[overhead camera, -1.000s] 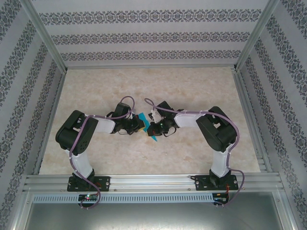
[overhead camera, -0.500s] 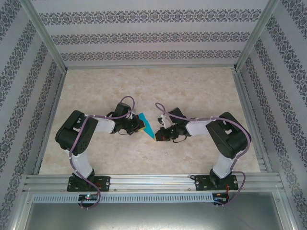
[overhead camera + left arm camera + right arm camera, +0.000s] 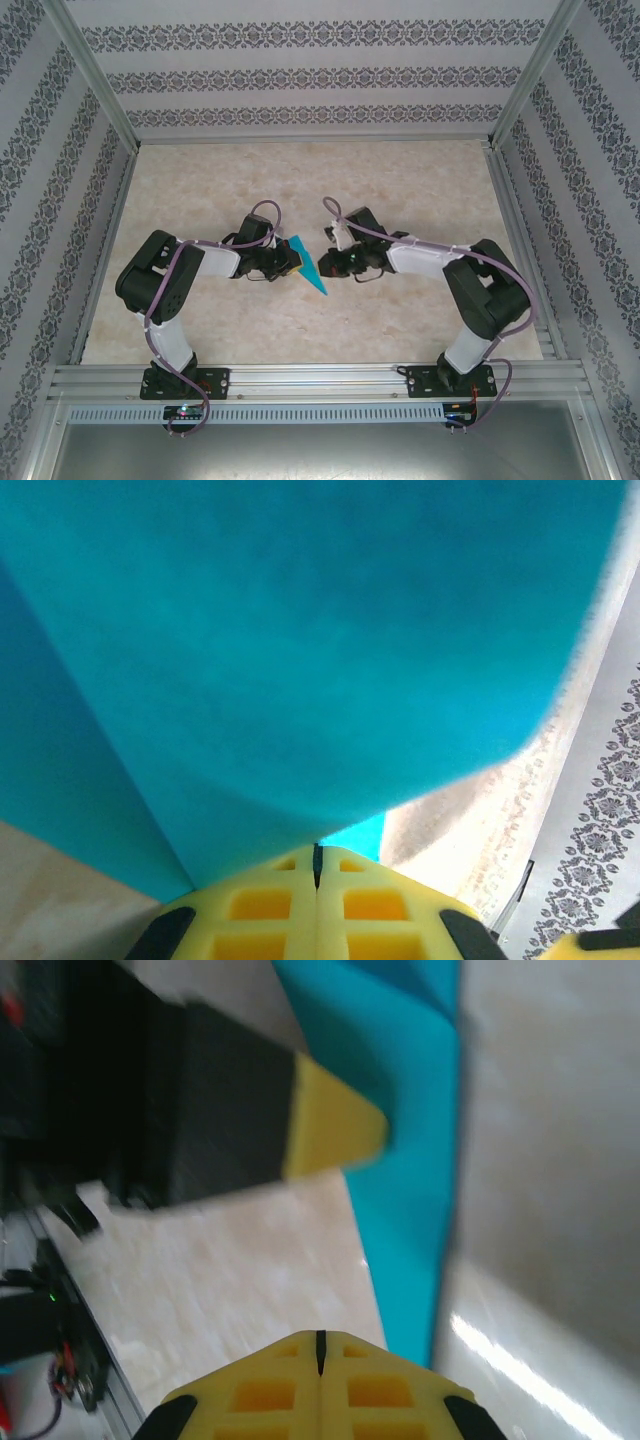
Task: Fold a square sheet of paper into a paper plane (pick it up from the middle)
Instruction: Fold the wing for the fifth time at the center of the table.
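While both elbows bend outward, I see my left gripper (image 3: 289, 258) pinched shut on the paper plane (image 3: 311, 270), tip pointing to 5 o'clock; my right gripper (image 3: 331, 263), closed and empty, sits at its 3 o'clock.

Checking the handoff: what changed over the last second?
The right gripper, shut and empty, drew back rightward from the folded paper, its elbow swinging outward. The left gripper stayed put, clamped on the paper.
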Tool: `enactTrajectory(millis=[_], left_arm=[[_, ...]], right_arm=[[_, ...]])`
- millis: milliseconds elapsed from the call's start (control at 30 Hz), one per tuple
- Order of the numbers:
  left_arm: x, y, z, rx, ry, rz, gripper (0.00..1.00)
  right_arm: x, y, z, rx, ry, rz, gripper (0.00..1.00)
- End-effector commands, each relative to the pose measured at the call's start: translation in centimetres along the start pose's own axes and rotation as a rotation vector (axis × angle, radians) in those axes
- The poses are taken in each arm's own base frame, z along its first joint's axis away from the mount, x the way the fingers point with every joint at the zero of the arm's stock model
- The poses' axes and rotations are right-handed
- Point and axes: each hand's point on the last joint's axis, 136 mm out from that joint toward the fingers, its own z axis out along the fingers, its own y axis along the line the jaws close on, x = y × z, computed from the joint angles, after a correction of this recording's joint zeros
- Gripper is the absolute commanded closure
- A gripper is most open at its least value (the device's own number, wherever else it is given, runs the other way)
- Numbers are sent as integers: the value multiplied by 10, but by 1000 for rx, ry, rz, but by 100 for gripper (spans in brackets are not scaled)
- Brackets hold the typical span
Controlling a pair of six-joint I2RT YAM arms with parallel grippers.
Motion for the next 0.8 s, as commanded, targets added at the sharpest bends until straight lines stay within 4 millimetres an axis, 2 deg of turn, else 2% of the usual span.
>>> enactTrajectory(millis=[0, 133, 300, 433, 567, 667, 767], left_arm=[[11, 53, -3, -183, 15, -67, 100], [6, 39, -5, -149, 12, -28, 100], [-1, 17, -7, -92, 12, 34, 100], [-13, -5, -18, -78, -32, 108, 91], [-26, -17, -36, -108, -106, 195, 75], [-35, -18, -43, -101, -140, 218, 70], [-39, -21, -42, -75, -141, 222, 69]], right_arm=[[-5, -3, 24, 12, 28, 13, 100], [-2, -15, 39, 30, 60, 35, 100], [7, -27, 46, 58, 96, 54, 100], [15, -40, 48, 105, 124, 65, 100], [19, -45, 49, 124, 138, 66, 100], [19, -47, 50, 129, 142, 65, 100], [20, -48, 51, 134, 146, 67, 100]])
